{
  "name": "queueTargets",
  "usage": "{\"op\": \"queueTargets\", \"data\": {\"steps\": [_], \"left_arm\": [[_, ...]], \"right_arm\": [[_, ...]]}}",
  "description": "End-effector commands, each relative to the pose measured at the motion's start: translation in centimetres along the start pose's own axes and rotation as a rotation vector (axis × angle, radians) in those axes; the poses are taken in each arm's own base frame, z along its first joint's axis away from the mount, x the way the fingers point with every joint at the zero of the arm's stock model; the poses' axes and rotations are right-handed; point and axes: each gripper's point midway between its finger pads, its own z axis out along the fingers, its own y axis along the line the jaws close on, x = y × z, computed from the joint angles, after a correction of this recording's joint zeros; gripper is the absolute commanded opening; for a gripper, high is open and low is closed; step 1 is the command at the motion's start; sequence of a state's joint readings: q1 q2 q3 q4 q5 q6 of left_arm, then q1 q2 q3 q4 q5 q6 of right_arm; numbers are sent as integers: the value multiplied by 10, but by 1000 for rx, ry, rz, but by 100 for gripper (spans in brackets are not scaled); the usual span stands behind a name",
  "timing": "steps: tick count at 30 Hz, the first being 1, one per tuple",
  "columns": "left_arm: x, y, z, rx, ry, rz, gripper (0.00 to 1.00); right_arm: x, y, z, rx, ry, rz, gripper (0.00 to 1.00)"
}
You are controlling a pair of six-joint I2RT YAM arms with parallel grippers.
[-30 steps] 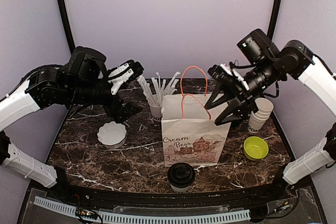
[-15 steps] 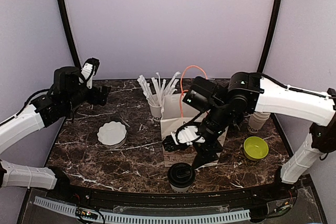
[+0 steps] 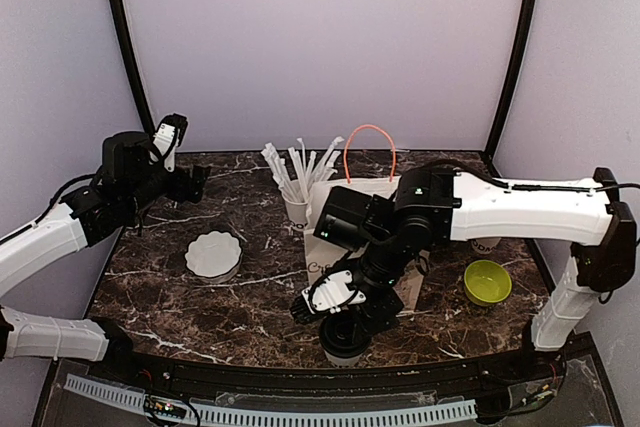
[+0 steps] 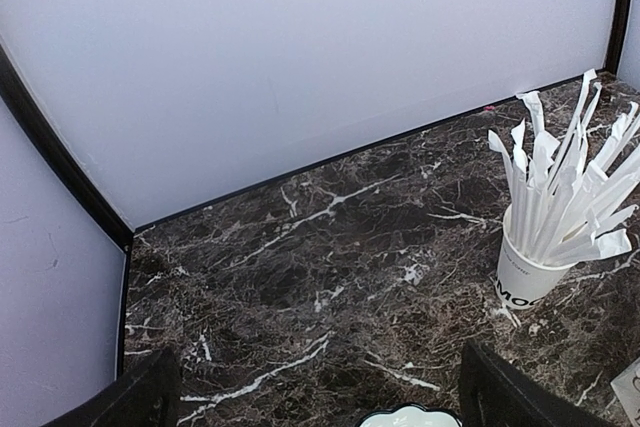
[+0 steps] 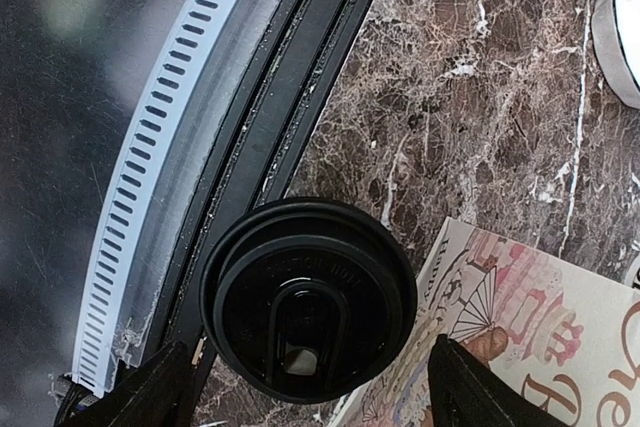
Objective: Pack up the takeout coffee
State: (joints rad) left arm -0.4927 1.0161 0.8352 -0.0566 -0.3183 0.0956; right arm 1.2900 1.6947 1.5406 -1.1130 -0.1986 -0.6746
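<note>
One takeout coffee (image 3: 343, 345), a white cup under a black lid (image 5: 308, 297), stands at the table's front edge, just in front of the paper bag (image 3: 335, 195). My right gripper (image 3: 345, 315) hangs straight above it, open, with a finger on either side of the lid and not touching it. In the right wrist view the dark fingertips (image 5: 150, 392) show at the bottom corners, and the bag's printed face (image 5: 545, 322) lies to the right of the lid. My left gripper (image 3: 190, 179) is open and holds nothing, raised over the back left of the table.
A white cup of wrapped straws (image 3: 297, 209) (image 4: 525, 272) stands behind the bag's left side. A white scalloped dish (image 3: 213, 255) lies at the left. A green bowl (image 3: 487, 282) and a stack of lidless cups (image 3: 487, 245) sit at the right. The bag's orange handles (image 3: 370, 142) stand up.
My right arm has swung down from above the bag to the front edge, over the lidded cup, and its jaws have widened. The left arm drew back to the left, then held still.
</note>
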Motion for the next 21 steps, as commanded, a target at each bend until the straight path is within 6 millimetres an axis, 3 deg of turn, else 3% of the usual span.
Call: {"op": "queueTargets", "data": {"steps": [1,21], "left_arm": [[-11,4,-5,-7,-47,1,99],[-6,-1,1,13,-23,13,99]], "right_arm": [[-4,-1,-2,46,-4,-20,82],[6,6,24,28,65,-26,82]]}}
